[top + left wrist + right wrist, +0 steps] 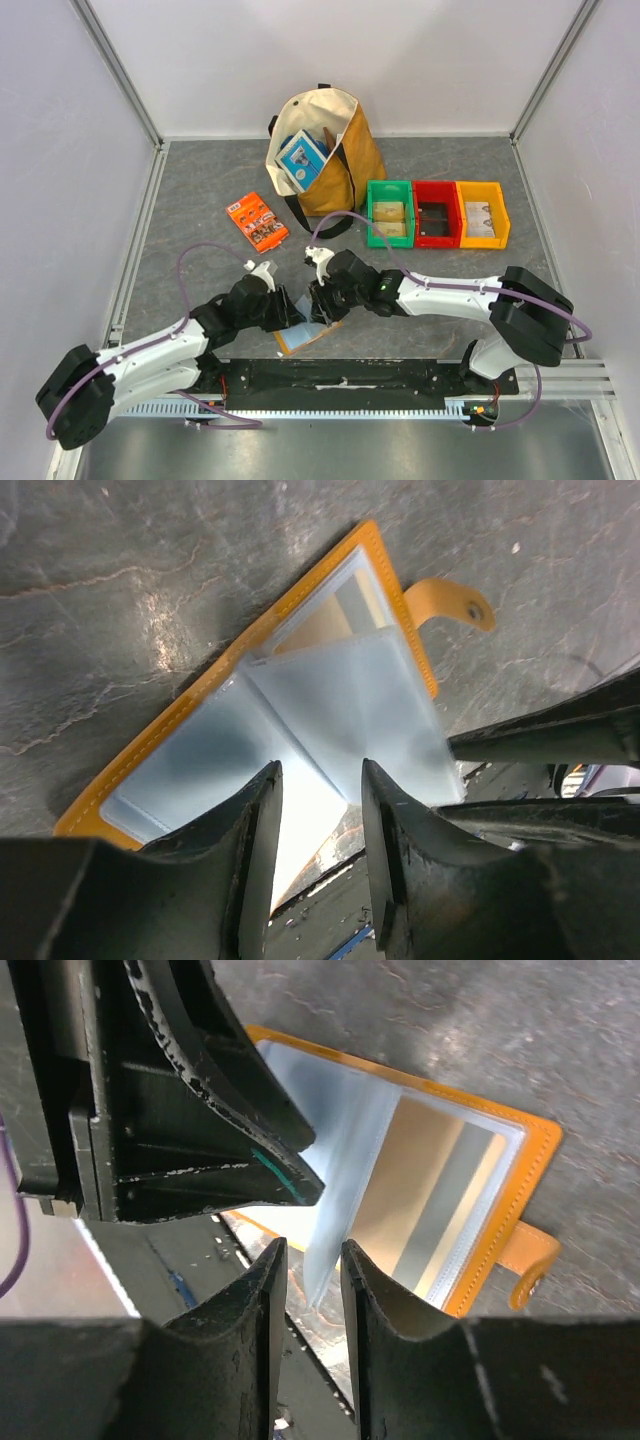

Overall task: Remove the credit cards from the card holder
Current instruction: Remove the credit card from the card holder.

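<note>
Tabletop (pixel 200 190) bears open card holder (pixel 330 695), perhaps gripped

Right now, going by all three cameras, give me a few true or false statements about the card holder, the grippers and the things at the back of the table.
1. The card holder lies open on the table. True.
2. The orange packet is inside the tote bag. False: it lies on the table, left of the bag.
3. The red bin stands between the green bin and the yellow bin. True.
4. The left gripper is up by the bins. False: it and the right gripper are both at the card holder.
</note>
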`<state>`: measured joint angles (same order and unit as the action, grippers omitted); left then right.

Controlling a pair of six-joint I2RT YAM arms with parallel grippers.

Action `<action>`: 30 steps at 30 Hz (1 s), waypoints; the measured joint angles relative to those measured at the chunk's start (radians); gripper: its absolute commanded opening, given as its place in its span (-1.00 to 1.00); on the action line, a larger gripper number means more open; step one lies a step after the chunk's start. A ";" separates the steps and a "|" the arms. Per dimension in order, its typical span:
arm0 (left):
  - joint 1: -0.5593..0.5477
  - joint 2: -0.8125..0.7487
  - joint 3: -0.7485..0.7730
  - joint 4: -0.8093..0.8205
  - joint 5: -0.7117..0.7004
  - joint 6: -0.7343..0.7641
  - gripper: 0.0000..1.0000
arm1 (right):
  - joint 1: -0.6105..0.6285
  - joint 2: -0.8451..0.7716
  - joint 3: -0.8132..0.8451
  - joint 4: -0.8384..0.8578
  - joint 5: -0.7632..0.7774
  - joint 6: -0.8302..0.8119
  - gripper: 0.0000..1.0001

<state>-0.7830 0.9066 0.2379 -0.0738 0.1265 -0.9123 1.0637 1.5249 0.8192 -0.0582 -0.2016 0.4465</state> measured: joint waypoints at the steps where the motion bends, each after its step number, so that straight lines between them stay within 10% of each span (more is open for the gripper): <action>1: 0.000 -0.031 -0.004 -0.011 -0.009 0.000 -0.08 | 0.000 0.000 0.000 0.008 -0.017 0.002 -0.30; 14: 0.000 -0.530 0.063 -0.322 -0.219 -0.027 -0.03 | 0.048 0.098 0.059 0.084 -0.202 0.005 -0.10; 30: 0.000 -0.261 0.008 -0.252 -0.111 -0.034 -0.51 | -0.061 0.117 0.033 0.148 -0.200 0.037 -0.29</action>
<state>-0.7830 0.6456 0.2459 -0.3256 0.0154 -0.9463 1.0027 1.6421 0.8520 0.0898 -0.4015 0.4835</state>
